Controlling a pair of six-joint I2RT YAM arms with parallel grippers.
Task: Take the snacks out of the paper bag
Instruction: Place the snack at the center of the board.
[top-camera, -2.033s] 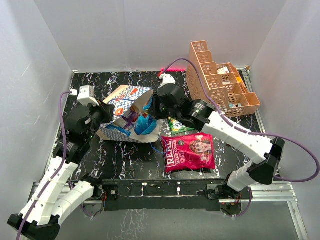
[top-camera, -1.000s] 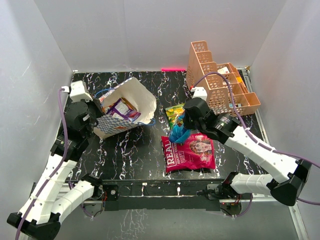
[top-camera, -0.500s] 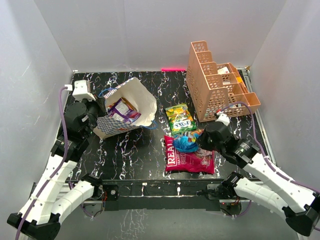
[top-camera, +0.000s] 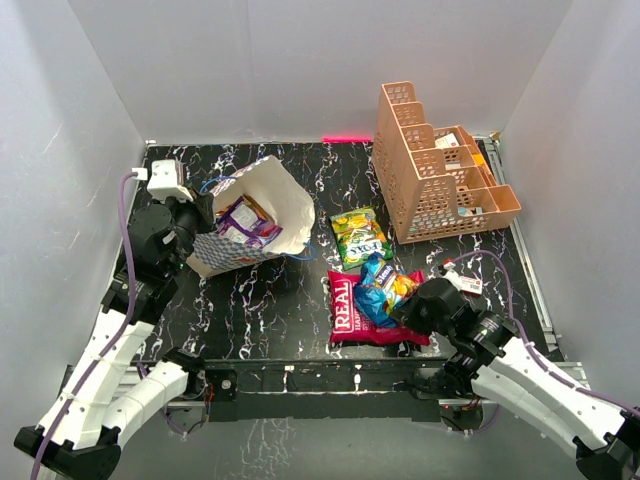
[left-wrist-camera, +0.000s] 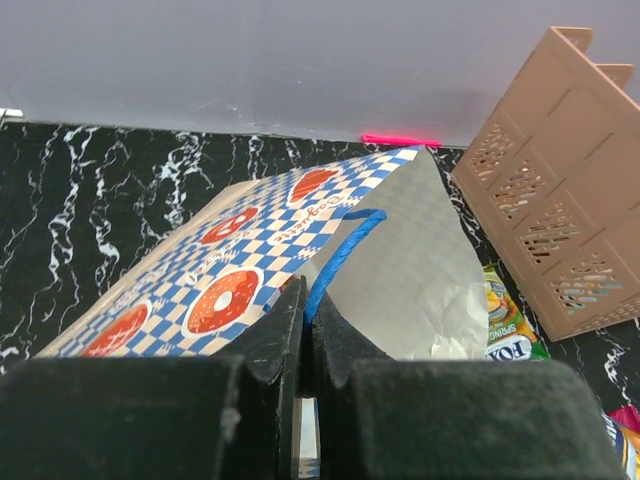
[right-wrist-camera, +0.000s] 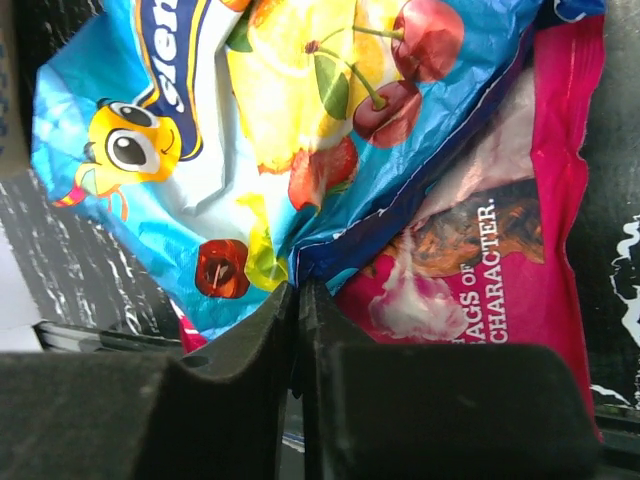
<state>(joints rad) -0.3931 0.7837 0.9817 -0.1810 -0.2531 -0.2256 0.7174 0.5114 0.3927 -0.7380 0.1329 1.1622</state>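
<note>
Right gripper has lowered blue packet onto red bag.

Checkered paper bag lies tipped, purple packet inside; blue packet atop red bag, yellow-green packet beside

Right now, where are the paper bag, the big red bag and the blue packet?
paper bag (top-camera: 283, 200): top view, white inner wall.
red bag (top-camera: 342, 306): top view, its REAL lettering.
blue packet (top-camera: 372, 298): top view, blue left side.
</note>
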